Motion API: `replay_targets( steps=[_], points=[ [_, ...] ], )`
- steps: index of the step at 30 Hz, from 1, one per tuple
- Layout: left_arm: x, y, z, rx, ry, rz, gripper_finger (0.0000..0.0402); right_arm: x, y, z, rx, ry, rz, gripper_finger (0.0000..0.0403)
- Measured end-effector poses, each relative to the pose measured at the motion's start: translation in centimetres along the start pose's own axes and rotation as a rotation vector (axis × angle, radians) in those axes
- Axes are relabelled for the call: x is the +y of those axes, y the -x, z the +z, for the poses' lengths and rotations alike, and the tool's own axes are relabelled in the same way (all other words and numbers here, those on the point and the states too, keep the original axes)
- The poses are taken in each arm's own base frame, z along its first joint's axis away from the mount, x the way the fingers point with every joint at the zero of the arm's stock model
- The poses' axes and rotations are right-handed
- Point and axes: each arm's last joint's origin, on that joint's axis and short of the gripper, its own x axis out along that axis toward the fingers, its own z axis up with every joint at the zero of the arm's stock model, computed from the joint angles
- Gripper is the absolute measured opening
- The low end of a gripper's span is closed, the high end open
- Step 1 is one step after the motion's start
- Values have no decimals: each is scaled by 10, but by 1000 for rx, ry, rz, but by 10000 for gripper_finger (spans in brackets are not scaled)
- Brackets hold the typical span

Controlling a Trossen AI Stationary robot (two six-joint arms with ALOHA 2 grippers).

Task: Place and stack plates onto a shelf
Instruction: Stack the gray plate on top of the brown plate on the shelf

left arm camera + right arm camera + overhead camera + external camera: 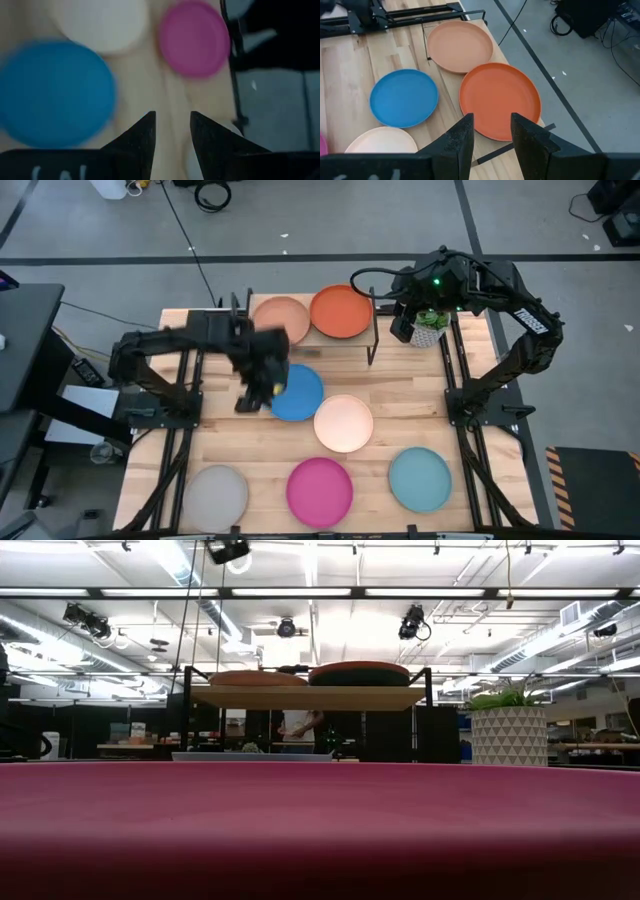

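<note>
The shelf (372, 338) stands at the table's far edge and carries the tan plate (282, 318) and the orange plate (342, 311) side by side, the tan one lying flat on its board (310, 697). The blue (300, 394), cream (344, 423), magenta (320, 490), light teal (420, 478) and grey (215, 495) plates lie flat on the table. A dark teal plate shows under the orange plate. My left gripper (262, 388) hovers open at the blue plate's left rim, above bare wood (172, 125). My right gripper (403, 330) is open just right of the shelf, looking over the orange plate (500, 100).
A white patterned plant pot (430, 328) stands at the far right corner, close under my right gripper. Black frame rails (455, 370) run along both table sides. The magenta plate (320, 830) fills the low view's foreground. Bare wood lies between the shelf and the blue plate.
</note>
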Motion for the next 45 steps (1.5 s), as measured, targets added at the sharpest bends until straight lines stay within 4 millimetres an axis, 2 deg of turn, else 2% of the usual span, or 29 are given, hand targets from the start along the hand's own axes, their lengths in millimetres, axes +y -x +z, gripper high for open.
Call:
replay_targets(
  steps=[6,11,18,23,28,34,39,45],
  points=[
    [-32,-64,-31,46,43,-132,127,1,0,0,3,-15,2,135],
    [-55,-112,-66,74,80,-182,127,1,0,0,3,-14,2,135],
    [-80,-159,-108,176,116,-181,127,1,0,0,0,-8,2,135],
    [-90,-176,-132,211,93,-63,127,1,0,0,0,-12,6,135],
    [-96,-189,-150,214,51,-45,127,1,0,0,-2,-14,6,135],
    [-92,-204,-172,213,12,12,127,1,0,0,-5,-41,8,135],
    [-88,-207,-175,202,54,62,127,1,0,0,-5,-51,10,135],
    [-87,-215,-182,157,-22,29,127,1,0,1,-7,-53,10,135]
  ],
)
